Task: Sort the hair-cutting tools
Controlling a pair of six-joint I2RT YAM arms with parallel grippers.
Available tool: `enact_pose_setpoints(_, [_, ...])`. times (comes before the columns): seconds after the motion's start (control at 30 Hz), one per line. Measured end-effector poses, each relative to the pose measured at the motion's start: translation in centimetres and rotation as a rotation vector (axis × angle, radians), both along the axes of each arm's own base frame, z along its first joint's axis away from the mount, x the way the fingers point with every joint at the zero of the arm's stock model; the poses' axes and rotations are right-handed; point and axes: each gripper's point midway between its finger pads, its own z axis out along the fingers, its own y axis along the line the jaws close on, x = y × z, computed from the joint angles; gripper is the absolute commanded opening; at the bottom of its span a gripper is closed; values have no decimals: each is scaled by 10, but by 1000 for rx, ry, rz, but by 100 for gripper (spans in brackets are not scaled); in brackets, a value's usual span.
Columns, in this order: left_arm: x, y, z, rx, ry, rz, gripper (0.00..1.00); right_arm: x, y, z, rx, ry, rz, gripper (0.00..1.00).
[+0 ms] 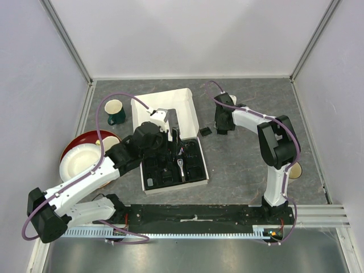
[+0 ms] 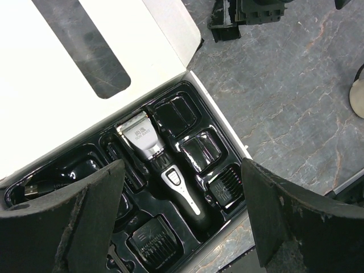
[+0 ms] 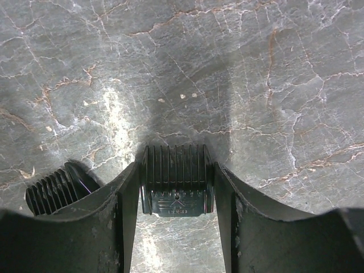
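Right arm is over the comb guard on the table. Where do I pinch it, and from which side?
Take the comb guard by its two flat outer sides, coming straight down. It lies flat with its ribs running lengthwise, so those sides are parallel. The right gripper has its jaws against them.

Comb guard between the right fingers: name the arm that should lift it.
Right. The right gripper is closed on the comb guard, a finger against each side. The left gripper hangs open over the tray.
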Motion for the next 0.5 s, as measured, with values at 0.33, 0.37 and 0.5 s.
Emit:
enact_pose_setpoints(0.33, [-14, -14, 11, -64, 7, -106, 87, -17, 2, 47, 101, -68, -39, 44])
enact_pose_setpoints(0.37, [-18, -19, 14, -87, 2, -142, 87, -18, 4, 62, 131, -96, -46, 44])
enact_pose_setpoints(0.5, [-29, -39, 26, -182, -28, -260, 88, -26, 13, 136, 286, -250, -78, 43])
